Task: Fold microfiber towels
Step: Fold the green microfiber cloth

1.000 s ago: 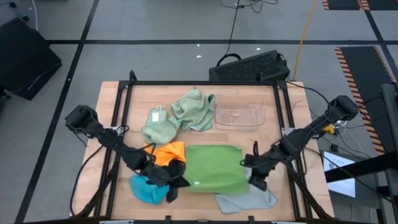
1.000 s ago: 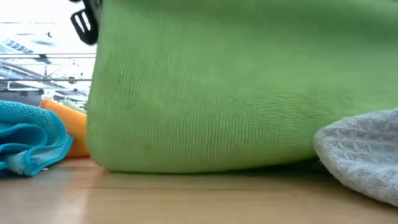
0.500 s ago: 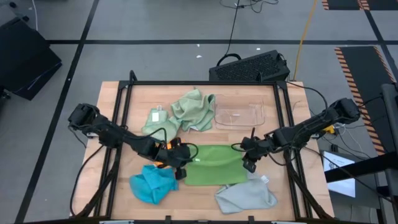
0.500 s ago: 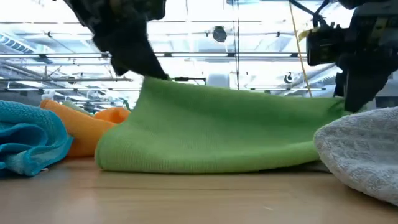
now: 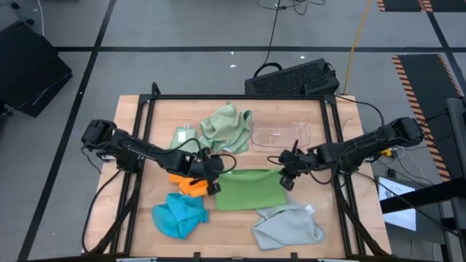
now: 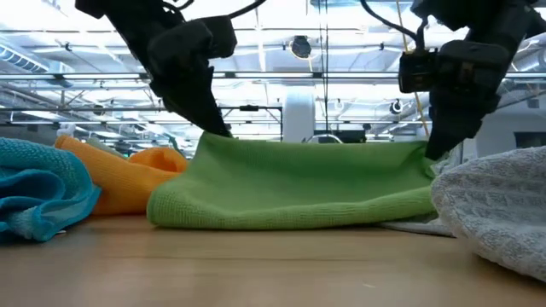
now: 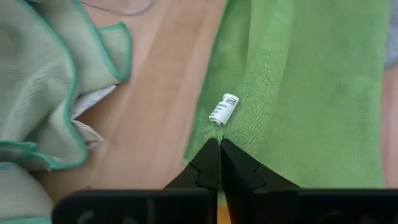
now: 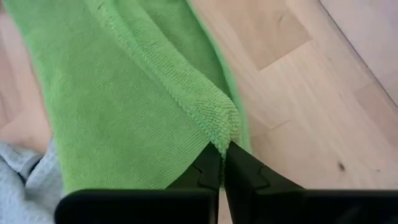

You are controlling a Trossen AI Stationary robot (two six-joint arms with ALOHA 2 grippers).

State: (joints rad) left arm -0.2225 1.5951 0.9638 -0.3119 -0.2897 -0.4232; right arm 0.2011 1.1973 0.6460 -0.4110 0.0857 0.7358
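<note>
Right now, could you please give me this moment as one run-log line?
step: fold | left gripper: shut on bright green microfiber towel corner | right gripper: shut on opposite corner | towel: doubled over on wooden table

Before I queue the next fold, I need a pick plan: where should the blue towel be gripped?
The blue towel lies crumpled near the table's front left. A raised fold on top suits a pinch from straight above, since no flat corner shows. The left gripper is nearer but shut on the bright green towel.
</note>
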